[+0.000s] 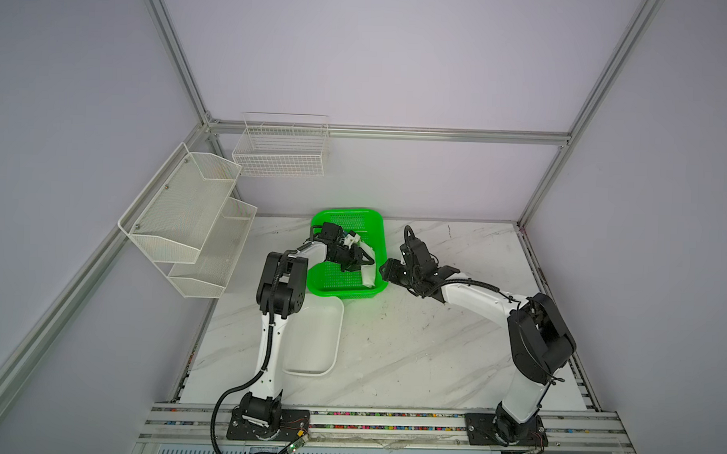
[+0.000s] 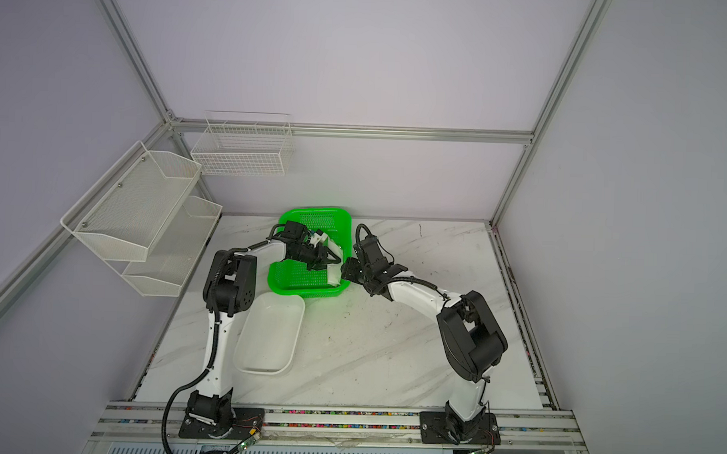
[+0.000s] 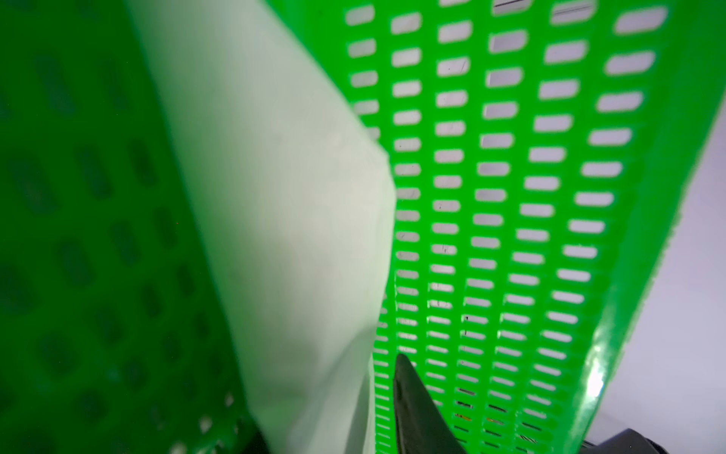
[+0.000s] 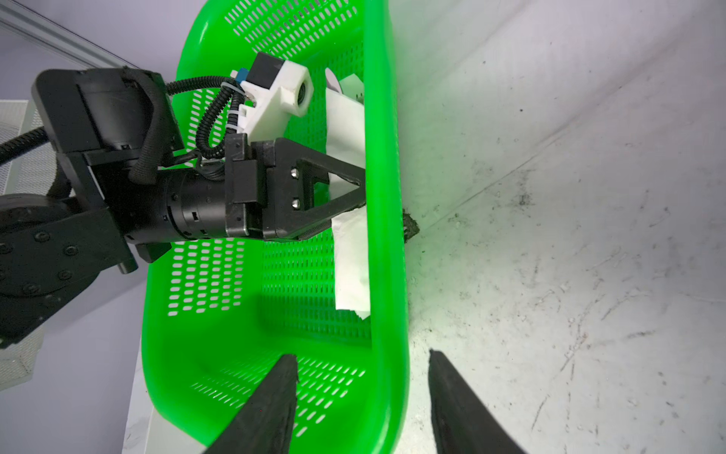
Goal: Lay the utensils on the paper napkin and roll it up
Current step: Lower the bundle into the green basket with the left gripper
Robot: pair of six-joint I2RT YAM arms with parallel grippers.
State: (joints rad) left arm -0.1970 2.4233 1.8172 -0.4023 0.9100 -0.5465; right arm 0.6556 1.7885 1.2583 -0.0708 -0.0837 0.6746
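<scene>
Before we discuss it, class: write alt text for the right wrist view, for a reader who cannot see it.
A rolled white napkin lies inside a green perforated basket against its side wall, with the left hand reaching in, fingertips either side of the roll. The open right hand straddles the basket's rim, over a scuffed marble table.
</scene>
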